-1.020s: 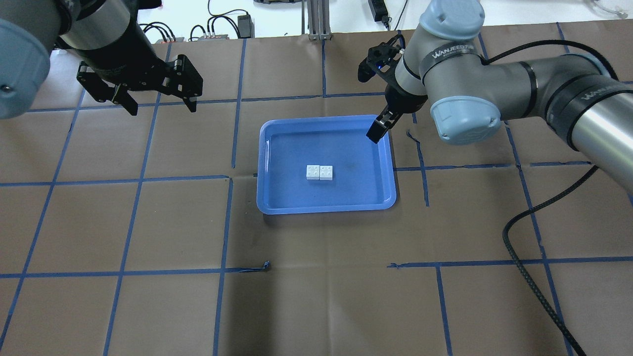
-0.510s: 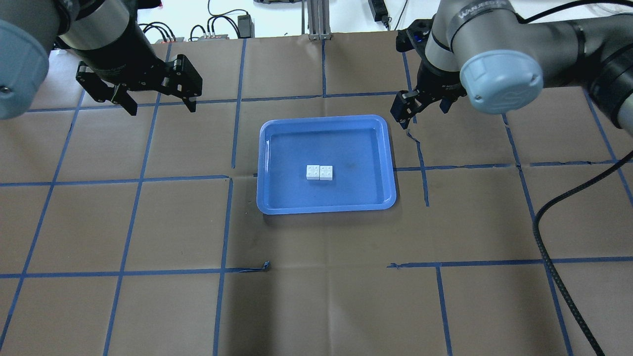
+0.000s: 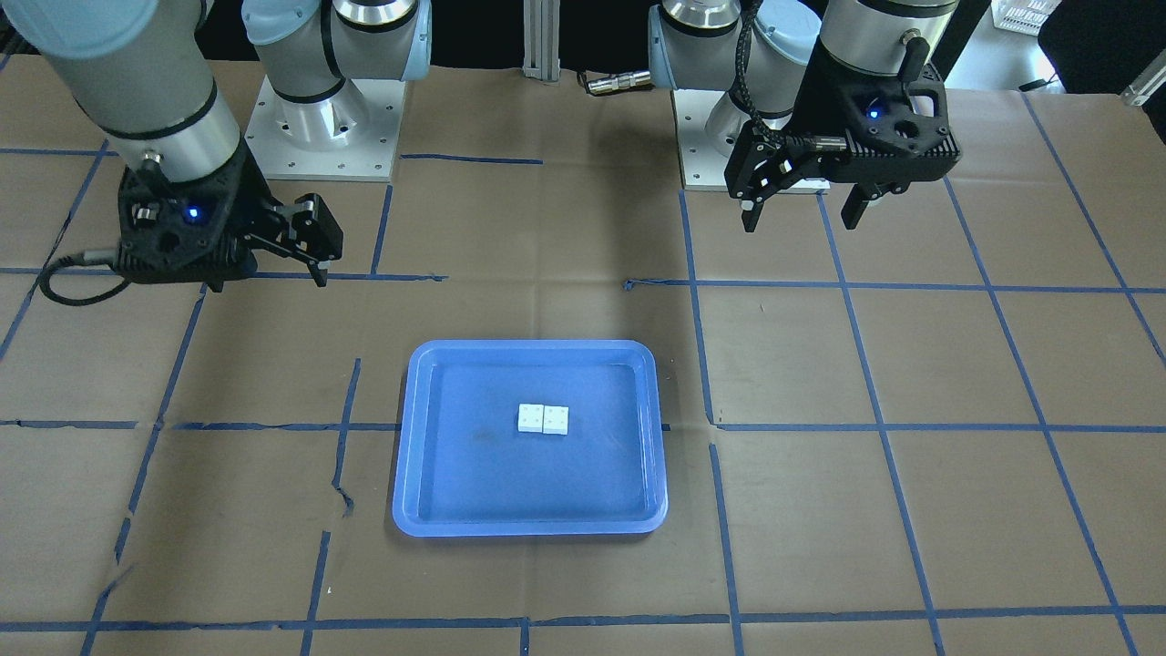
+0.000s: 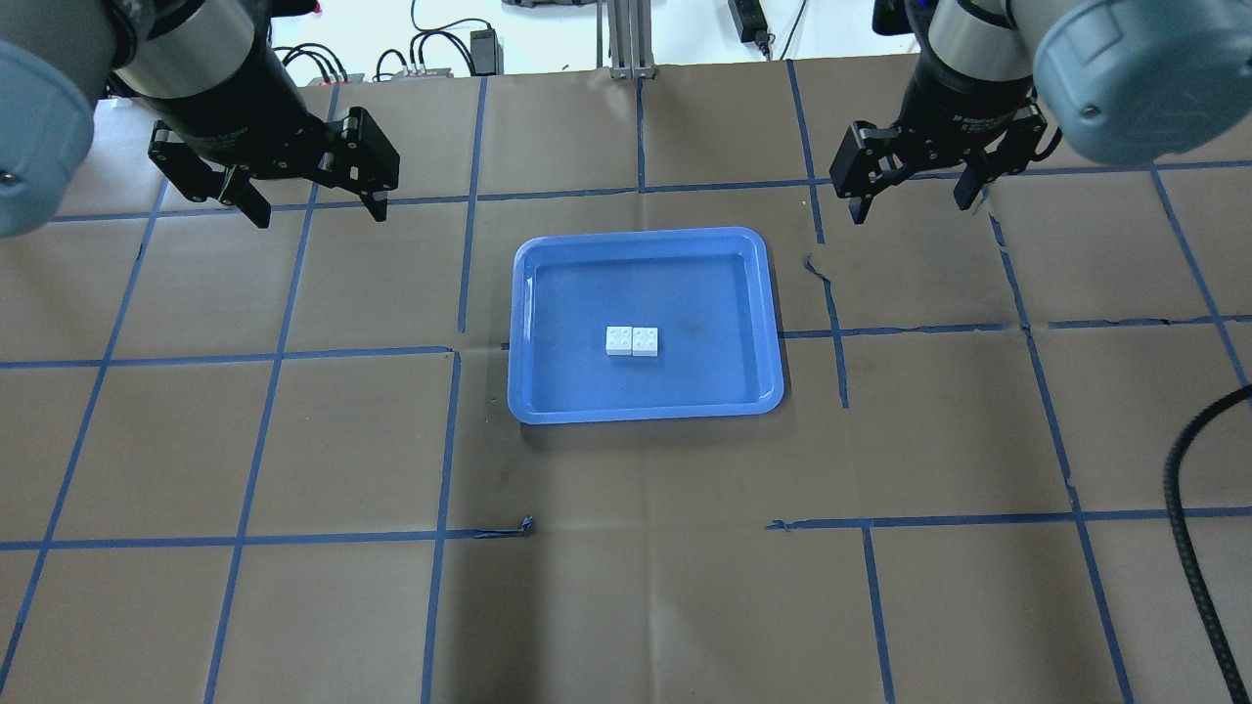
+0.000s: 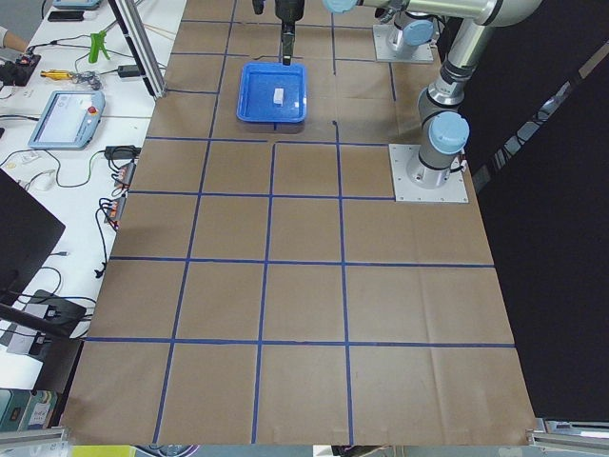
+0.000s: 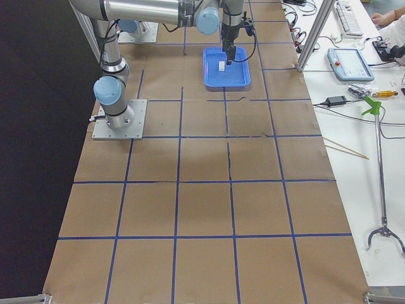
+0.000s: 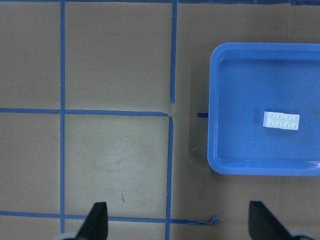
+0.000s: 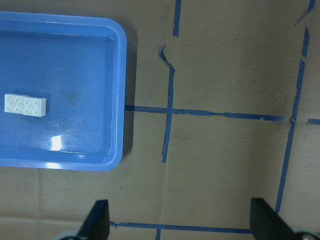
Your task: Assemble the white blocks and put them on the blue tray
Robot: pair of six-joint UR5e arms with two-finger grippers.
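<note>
The two white blocks (image 4: 632, 340) lie joined side by side in the middle of the blue tray (image 4: 753, 403). They also show in the front view (image 3: 543, 419), left wrist view (image 7: 281, 120) and right wrist view (image 8: 25, 105). My left gripper (image 4: 316, 203) is open and empty, raised over the table left of and beyond the tray. My right gripper (image 4: 913, 197) is open and empty, raised right of and beyond the tray. In the front view the left gripper (image 3: 802, 214) is on the right and the right gripper (image 3: 305, 264) on the left.
Brown paper with a grid of blue tape lines (image 4: 450, 352) covers the table. A black cable (image 4: 1188, 548) hangs at the right edge. Power supplies and cords (image 4: 430, 59) lie past the table's far edge. The arm bases (image 3: 319, 118) stand at the robot's side.
My right gripper has drawn back from the tray's far right corner, moving right and away, and now hangs open over bare paper. The left gripper and the blocks have stayed put.
</note>
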